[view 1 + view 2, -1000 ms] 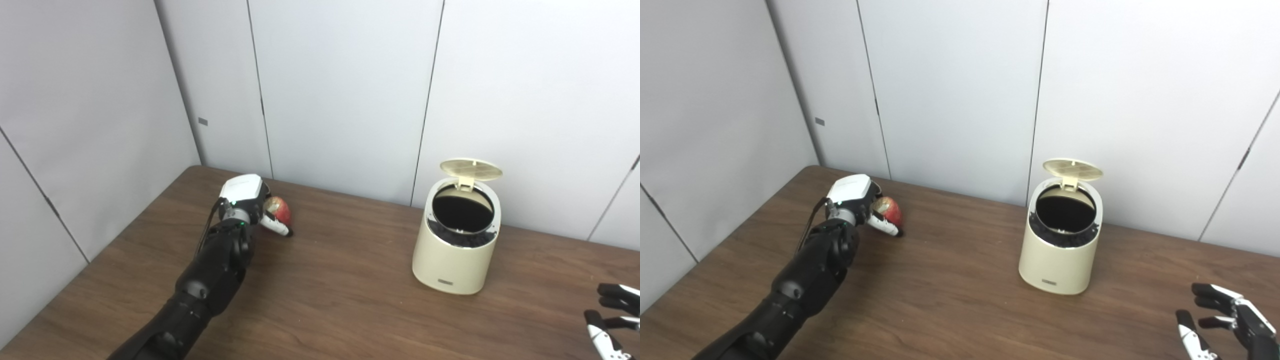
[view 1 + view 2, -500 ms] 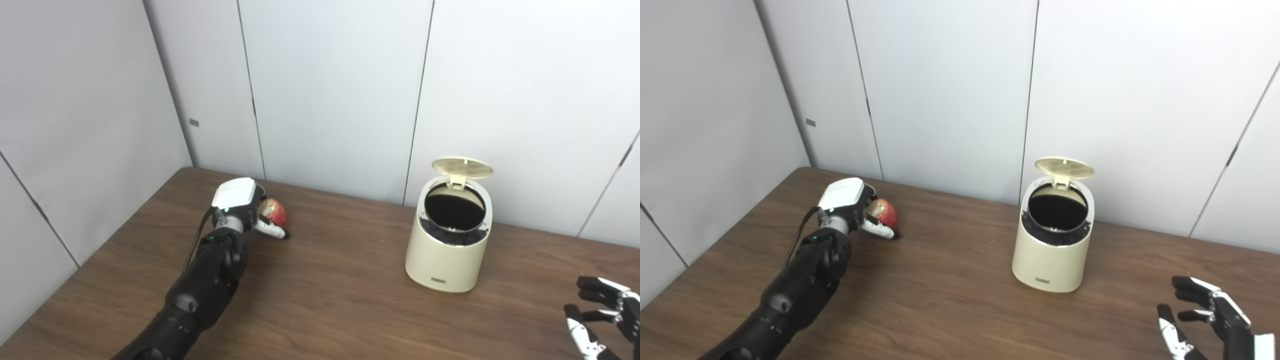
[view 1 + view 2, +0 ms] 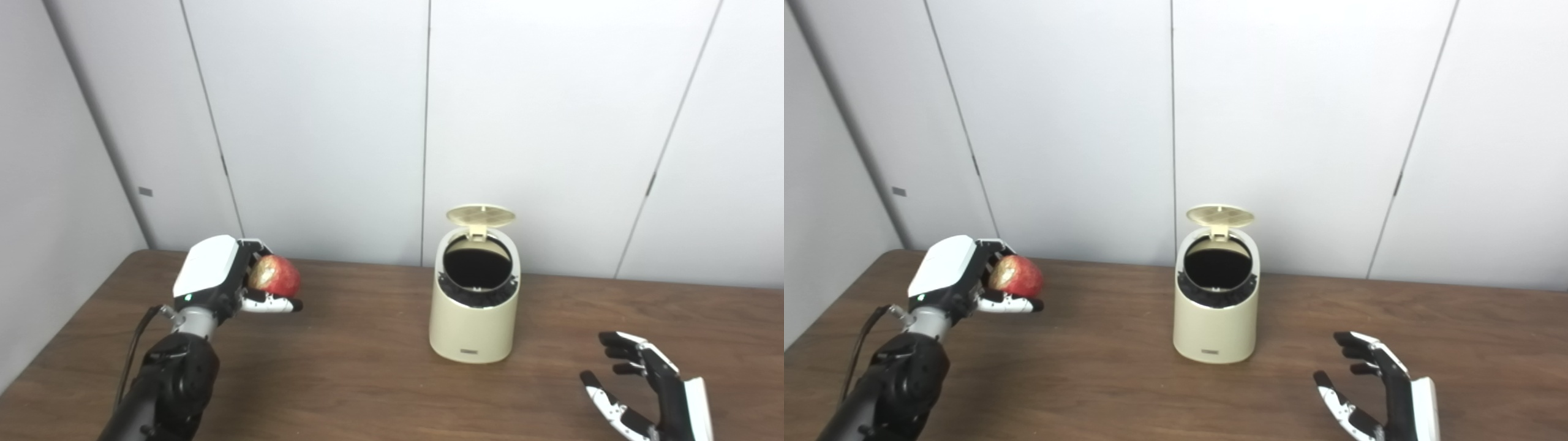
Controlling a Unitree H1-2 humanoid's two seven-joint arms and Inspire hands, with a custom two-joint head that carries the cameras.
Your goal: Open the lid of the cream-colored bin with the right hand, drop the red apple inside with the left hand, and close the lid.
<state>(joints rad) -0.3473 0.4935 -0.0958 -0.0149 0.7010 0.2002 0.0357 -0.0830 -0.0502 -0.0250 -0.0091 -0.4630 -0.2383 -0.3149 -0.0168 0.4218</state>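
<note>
The cream-colored bin (image 3: 473,321) stands on the brown table near its middle, with its round lid (image 3: 480,215) tipped up at the back and the dark inside showing. My left hand (image 3: 223,283) is shut on the red apple (image 3: 275,276) and holds it above the table, well to the left of the bin. My right hand (image 3: 649,384) hovers low at the front right, open, palm turned inward, holding nothing.
The wooden table (image 3: 367,392) runs across the whole view, and grey wall panels (image 3: 318,122) rise right behind it. A side wall closes in at the far left, near my left arm.
The camera has swung, so the whole scene has shifted. My left hand has lifted the apple off the table. My right hand has come further into view.
</note>
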